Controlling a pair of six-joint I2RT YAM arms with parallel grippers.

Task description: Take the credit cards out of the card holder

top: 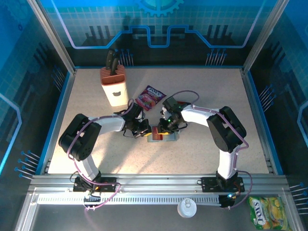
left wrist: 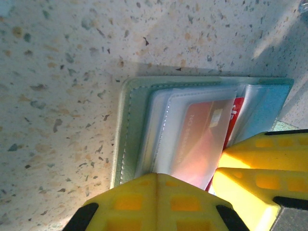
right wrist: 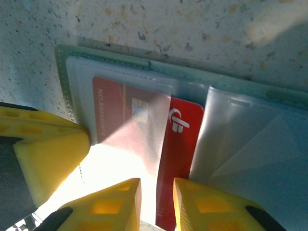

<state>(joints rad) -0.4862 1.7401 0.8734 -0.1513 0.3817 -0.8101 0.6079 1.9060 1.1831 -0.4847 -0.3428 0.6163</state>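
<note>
The grey-green card holder (top: 169, 138) lies open on the table's middle. A red credit card (right wrist: 180, 144) sticks halfway out of its clear sleeve (right wrist: 144, 115); the same card (left wrist: 204, 130) shows pink through the plastic in the left wrist view. My left gripper (left wrist: 156, 175) is shut, fingertips together and resting on the holder's (left wrist: 130, 125) stitched side. My right gripper (right wrist: 157, 185) is open by a narrow gap, its fingers either side of the card's bare red strip. From above, both grippers (top: 144, 130) (top: 166, 127) meet over the holder.
A pink-purple snack packet (top: 150, 97) lies just behind the grippers. A knife block (top: 113, 85) stands at the back left. A white lid (top: 187, 208) and a yellow packet (top: 268, 211) sit off the table's front edge.
</note>
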